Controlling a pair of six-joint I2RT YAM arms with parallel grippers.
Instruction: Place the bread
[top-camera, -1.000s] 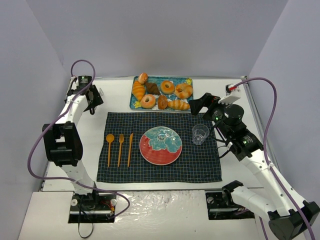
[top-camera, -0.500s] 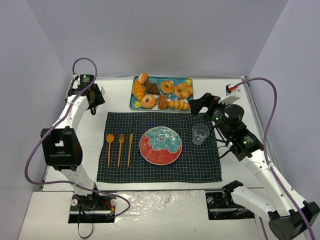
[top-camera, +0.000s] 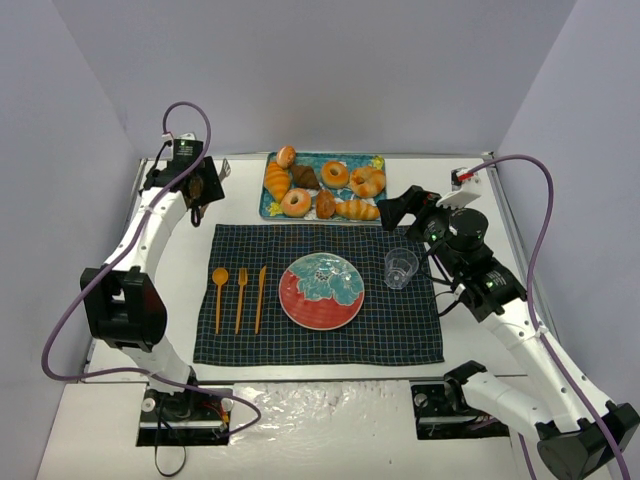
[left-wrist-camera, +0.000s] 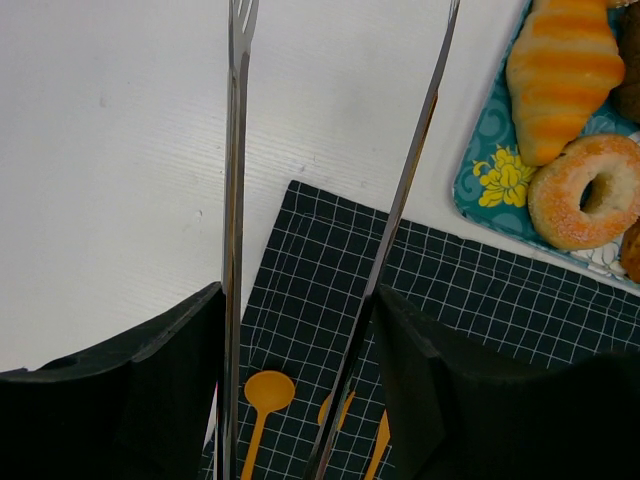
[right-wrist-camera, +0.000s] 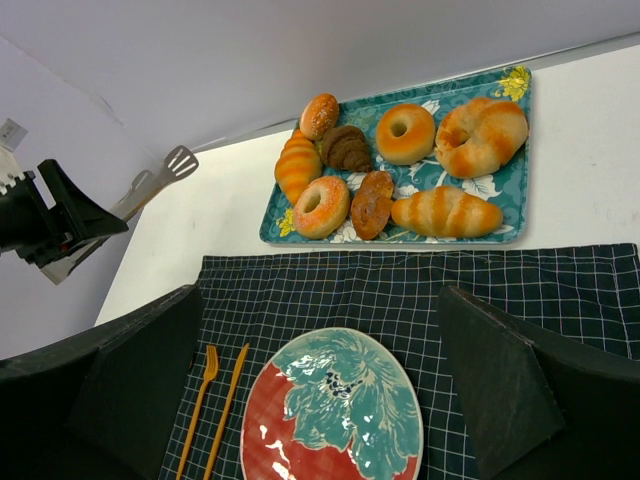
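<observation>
The bread (top-camera: 296, 202) is a small golden-orange ring with a paler inner rim, lying at the front left of the teal tray (top-camera: 376, 162). It also shows in the left wrist view (left-wrist-camera: 588, 192) and the right wrist view (right-wrist-camera: 321, 206). My left gripper (top-camera: 200, 187) hangs left of the tray, shut on metal tongs (left-wrist-camera: 234, 190) whose two arms run between its fingers (left-wrist-camera: 400, 340); the tong tips (right-wrist-camera: 172, 167) are empty and short of the tray. My right gripper (top-camera: 396, 209) hovers open and empty at the tray's right end, above the placemat.
The tray holds several other pastries: a striped croissant (top-camera: 277, 180), a darker-topped ring (top-camera: 335, 174), a twisted ring (top-camera: 367, 181). On the dark checked placemat (top-camera: 400, 330) lie a red-and-teal plate (top-camera: 321, 291), a clear cup (top-camera: 401, 268) and orange cutlery (top-camera: 240, 298).
My left arm has swung right and slightly away, carrying the tongs closer to the tray's left end. The right arm has not moved.
</observation>
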